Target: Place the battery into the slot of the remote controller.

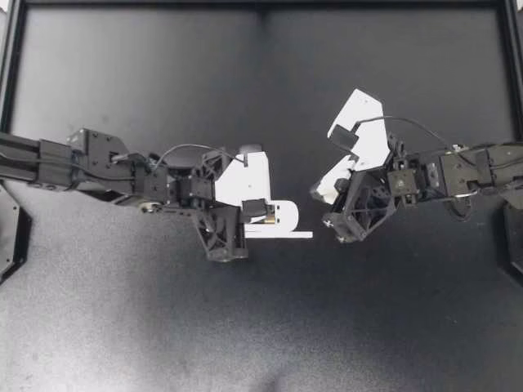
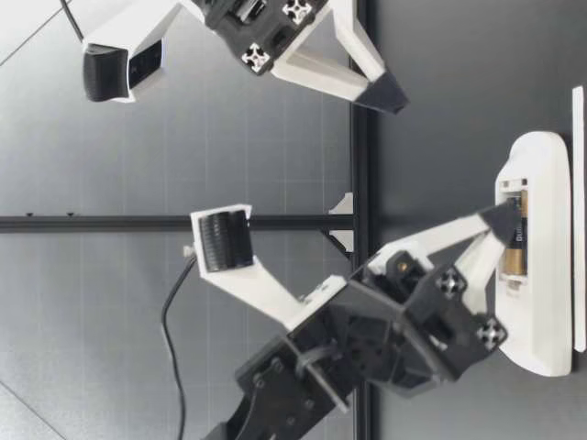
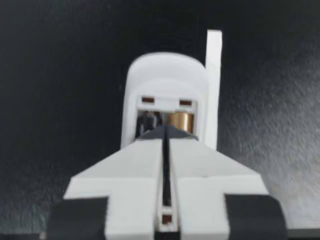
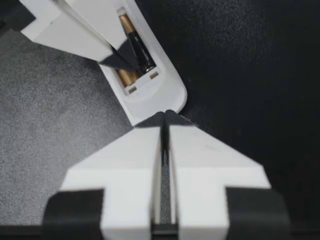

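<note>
Battery [image 3: 179,120] lies in the open slot of the remote [image 3: 165,75], its gold and dark parts both showing, right at the tip of my left gripper [image 1: 258,214]. That gripper's fingers are pressed together with nothing between them. The joined tip bears down on top of the battery near the remote's rounded end, so it is pushing, not gripping. The left arm slopes down onto the slot from above, with its wrist camera riding high behind the tip.

Treat the battery as a small, stiff, smooth metal cylinder. It should roll and slip readily, and you should expect the slot's contact to push back along its length. If you need to lift it, take it across the middle from both sides. For seating, a press on its top looks enough, and it seems in or nearly in. The remote is light plastic lying flat on the table [image 1: 122,310] and may slide under a sideways push.

Just beside the remote lies a thin white strip [image 3: 214,75], likely the cover. Farther off, my right gripper [image 1: 320,193] hangs above the table, fingers closed on nothing, pointed toward the remote's rounded end and apart from it
</note>
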Controlling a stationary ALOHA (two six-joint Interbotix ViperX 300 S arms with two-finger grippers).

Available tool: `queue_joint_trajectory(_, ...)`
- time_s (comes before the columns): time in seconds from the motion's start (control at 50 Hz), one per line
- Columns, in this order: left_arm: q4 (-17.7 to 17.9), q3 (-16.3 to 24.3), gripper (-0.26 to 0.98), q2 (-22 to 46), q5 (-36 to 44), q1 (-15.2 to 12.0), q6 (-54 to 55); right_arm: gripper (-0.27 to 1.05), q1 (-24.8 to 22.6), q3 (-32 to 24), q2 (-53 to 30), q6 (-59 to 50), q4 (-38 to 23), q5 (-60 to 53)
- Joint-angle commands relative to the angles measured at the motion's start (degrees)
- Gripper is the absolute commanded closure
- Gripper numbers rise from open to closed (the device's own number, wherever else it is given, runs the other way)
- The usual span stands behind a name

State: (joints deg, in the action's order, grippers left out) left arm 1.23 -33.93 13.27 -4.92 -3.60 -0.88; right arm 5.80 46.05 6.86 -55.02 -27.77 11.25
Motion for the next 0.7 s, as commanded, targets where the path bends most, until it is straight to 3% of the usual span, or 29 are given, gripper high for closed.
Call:
queue_joint_trajectory(0.0,0.00,0.18,0.88,-3.87,0.09,0.44,-0.09,0.89,0.44,-1.49,1.85,0.35,-2.46,-1.23)
queue_joint_trajectory(0.26,0.00,-1.67,0.88,-11.43,0.09,0.44,-0.35,0.89,0.00,-1.76,4.31,5.19,-11.51,-9.40)
queue_joint_trajectory(0.68,-0.18,-6.24,0.88,-19.60,0.26,0.53,-0.70,0.89,-0.09,-1.41,4.31,12.39,-12.30,-15.56)
